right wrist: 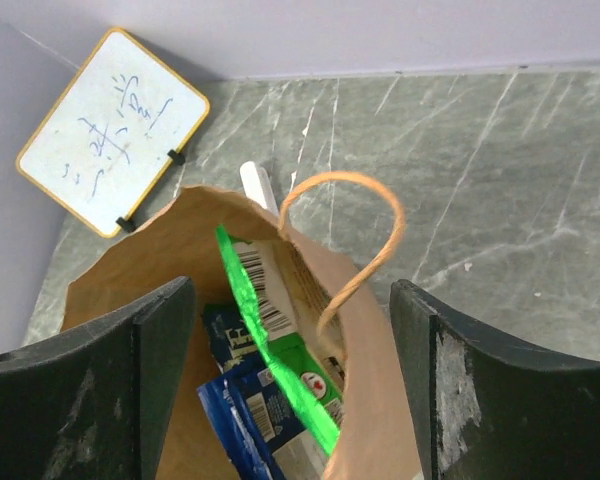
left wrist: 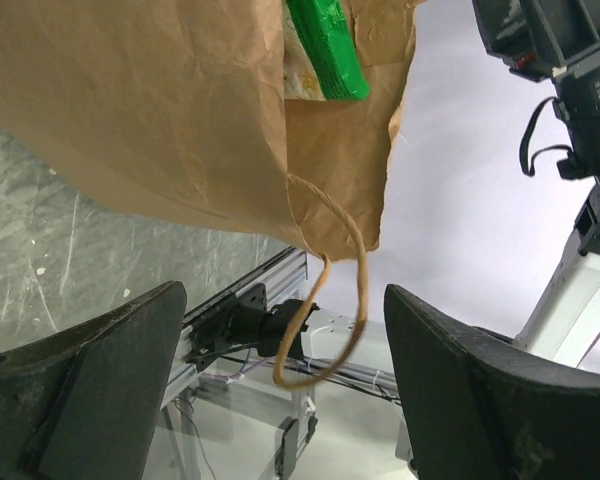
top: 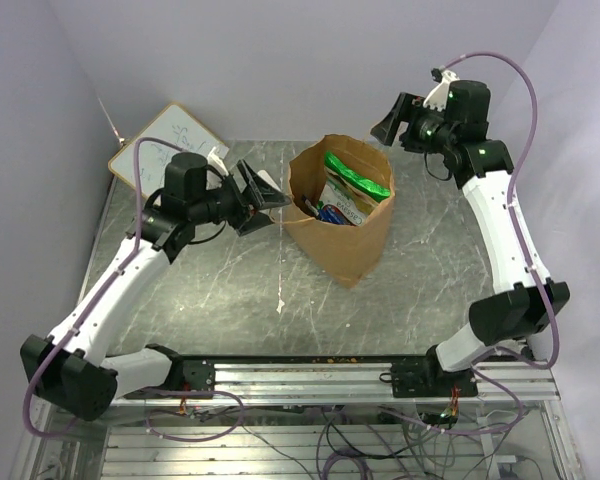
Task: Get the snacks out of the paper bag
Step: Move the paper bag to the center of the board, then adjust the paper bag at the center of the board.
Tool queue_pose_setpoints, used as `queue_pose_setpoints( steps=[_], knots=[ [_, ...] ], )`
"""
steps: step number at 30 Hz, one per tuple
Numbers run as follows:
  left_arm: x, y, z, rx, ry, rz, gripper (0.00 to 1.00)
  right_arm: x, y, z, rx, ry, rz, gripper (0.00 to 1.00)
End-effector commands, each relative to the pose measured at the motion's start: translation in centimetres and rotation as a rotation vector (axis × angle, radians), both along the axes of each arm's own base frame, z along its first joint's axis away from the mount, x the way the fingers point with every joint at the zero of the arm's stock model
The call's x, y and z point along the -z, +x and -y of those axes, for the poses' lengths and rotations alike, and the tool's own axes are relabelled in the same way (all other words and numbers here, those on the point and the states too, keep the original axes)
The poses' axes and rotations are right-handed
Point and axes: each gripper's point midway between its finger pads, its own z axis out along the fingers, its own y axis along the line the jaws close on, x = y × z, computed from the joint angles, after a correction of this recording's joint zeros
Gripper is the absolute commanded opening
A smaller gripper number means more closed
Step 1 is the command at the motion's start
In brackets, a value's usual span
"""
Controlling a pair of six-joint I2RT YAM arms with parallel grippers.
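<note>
Paper bag [top: 340, 235] of creased brown kraft, upright on the table [top: 210, 290], mouth open, twisted loop handle [right wrist: 360, 230] arching off the rim. Inside, standing on edge: green foil packet [top: 358, 178], blue packet [right wrist: 242, 405] lower down. Lower halves buried behind the bag walls; anything smaller in there not made out. Left gripper [top: 273, 202] just beside the bag's left rim, jaws wide, empty. Right gripper [top: 392, 122] above the far right rim, apart from it, jaws wide, empty.

The word "Cassava" can be read on a packet in the bag. The whiteboard [right wrist: 115, 130] at the far left corner of the counter [right wrist: 480, 180] carries illegible blue handwriting. The green-edged packet [right wrist: 270, 300] shows a barcode.
</note>
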Motion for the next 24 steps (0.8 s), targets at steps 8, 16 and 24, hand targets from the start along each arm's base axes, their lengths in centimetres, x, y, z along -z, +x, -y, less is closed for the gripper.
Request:
queue_pose_setpoints(
  steps=[8, 16, 24],
  knots=[
    [0.1, 1.7, 3.3, 0.175, -0.007, 0.057, 0.83, 1.0, 2.1, -0.3, -0.129, 0.154, -0.033, 0.70],
    [0.1, 2.4, 3.6, 0.131, -0.023, 0.076, 0.61, 0.9, 3.4, -2.2, -0.203, 0.262, -0.042, 0.51],
    [-1.0, 0.8, 4.5, 0.059, -0.013, 0.115, 0.59, 0.8, 4.2, -3.9, -0.285, 0.342, -0.078, 0.42]
  ],
)
